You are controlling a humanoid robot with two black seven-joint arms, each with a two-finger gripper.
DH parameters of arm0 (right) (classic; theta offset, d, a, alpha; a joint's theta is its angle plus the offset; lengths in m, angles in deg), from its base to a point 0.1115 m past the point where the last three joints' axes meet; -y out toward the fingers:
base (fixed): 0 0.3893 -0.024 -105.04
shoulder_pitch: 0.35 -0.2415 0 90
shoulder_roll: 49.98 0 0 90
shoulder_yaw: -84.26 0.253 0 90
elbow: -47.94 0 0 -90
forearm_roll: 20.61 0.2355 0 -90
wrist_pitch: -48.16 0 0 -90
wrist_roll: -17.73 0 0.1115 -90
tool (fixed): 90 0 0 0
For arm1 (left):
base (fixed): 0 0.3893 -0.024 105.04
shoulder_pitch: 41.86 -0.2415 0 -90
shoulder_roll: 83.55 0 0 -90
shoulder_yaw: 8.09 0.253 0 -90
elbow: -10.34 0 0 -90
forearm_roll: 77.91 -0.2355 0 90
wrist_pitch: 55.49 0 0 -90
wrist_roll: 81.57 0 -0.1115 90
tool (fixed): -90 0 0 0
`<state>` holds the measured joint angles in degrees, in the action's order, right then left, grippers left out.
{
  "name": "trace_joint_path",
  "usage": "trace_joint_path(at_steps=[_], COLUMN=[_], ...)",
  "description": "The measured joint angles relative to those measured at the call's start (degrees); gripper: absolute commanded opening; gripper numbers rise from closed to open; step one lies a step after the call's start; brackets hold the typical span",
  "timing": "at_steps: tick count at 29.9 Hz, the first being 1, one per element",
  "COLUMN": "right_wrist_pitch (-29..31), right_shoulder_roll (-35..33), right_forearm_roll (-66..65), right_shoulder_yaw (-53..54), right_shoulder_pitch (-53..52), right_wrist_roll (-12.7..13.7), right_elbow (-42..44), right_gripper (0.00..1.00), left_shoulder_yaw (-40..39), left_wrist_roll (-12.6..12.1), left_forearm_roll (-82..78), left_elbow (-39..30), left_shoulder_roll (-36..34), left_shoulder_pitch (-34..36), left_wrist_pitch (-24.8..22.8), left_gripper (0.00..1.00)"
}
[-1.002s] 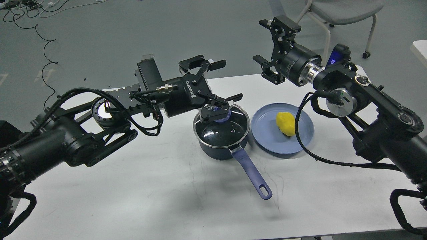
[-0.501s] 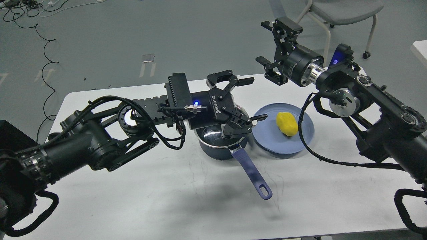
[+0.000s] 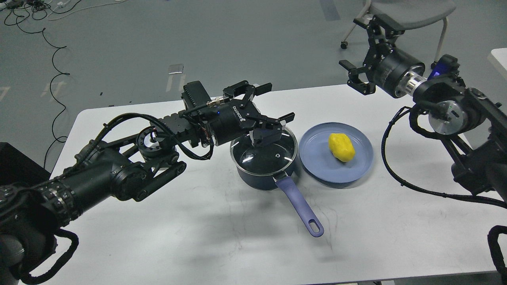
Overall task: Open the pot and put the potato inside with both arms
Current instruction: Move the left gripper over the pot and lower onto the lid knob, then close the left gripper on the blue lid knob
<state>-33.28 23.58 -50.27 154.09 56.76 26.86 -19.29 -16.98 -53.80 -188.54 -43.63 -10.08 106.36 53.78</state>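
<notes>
A dark blue pot (image 3: 257, 176) with a glass lid (image 3: 265, 156) and a long blue handle (image 3: 299, 206) stands mid-table. A yellow potato (image 3: 341, 147) lies on a blue plate (image 3: 317, 158) to the right of the pot. My left gripper (image 3: 279, 102) is open and hovers over the far side of the lid, one finger high and one low. Its body hides most of the lid's knob. My right gripper (image 3: 352, 49) is open and empty, high above the table's far right edge, well away from the potato.
The white table (image 3: 158, 221) has bare room in front of and left of the pot. A grey chair (image 3: 412, 12) stands behind at the right. Cables (image 3: 47, 39) lie on the floor at the far left. Another white surface (image 3: 500, 55) shows at the right edge.
My left gripper swung right across the pot, then drew back left over the lid's far side. My right gripper moved right, away from the plate. Both stayed open.
</notes>
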Motion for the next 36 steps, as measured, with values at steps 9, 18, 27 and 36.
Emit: trace_joint_path(at_steps=[9,18,27,36], right_wrist_pitch=[3.0,6.1,6.1,6.1], right_shoulder_roll=[0.0,-0.3,-1.5,-1.8], right_forearm_roll=[2.0,2.5,2.5,2.5], right_shoulder_yaw=[4.9,6.9,6.8,6.6], right_shoulder_pitch=[3.6,4.8,5.0,5.3], right_wrist_roll=[0.1,0.1,-0.1,-0.2], right_elbow=[4.8,10.2,11.0,11.2], right_gripper=[1.00,1.00,1.00,1.00], left_shoulder_yaw=[0.2,1.1,5.3,5.5], left_wrist_roll=[0.1,0.2,0.2,0.2], left_forearm_roll=[-0.6,-0.6,-0.4,-0.5], left_elbow=[1.7,6.0,6.5,7.1], left_shoulder_roll=[-0.2,0.0,0.0,1.0], left_shoulder_pitch=[-1.8,-3.4,-4.5,-4.5], left_wrist_pitch=[1.1,3.2,6.3,6.6], left_gripper=[0.98,0.98,0.98,0.98])
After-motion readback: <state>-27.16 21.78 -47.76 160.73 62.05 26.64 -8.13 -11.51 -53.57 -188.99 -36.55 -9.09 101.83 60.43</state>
